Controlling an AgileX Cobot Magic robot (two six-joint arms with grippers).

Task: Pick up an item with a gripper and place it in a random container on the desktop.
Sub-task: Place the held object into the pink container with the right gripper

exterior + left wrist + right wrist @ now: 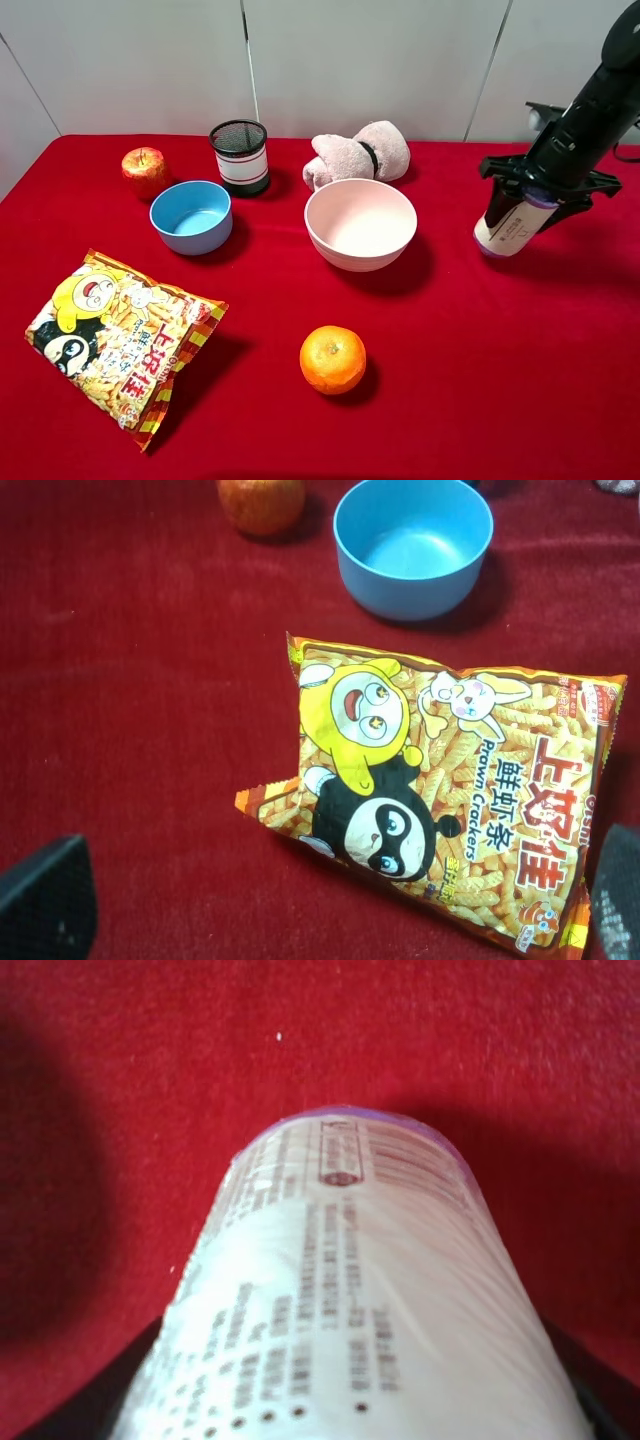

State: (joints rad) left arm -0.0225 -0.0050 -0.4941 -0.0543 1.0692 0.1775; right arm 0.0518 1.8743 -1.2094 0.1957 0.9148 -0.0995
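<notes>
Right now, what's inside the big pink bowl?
Nothing shows inside the pink bowl: just its smooth pale floor. Its near rim hides a strip of the inner wall. The bottle is off to its side, held by the right gripper.

Blurred print on the cylinder (345, 1300)

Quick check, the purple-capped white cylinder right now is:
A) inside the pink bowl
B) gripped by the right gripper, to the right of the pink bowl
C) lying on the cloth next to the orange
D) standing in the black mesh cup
B: the right gripper is shut on the tilted cylinder, out to the right of the pink bowl in the high view.
</notes>
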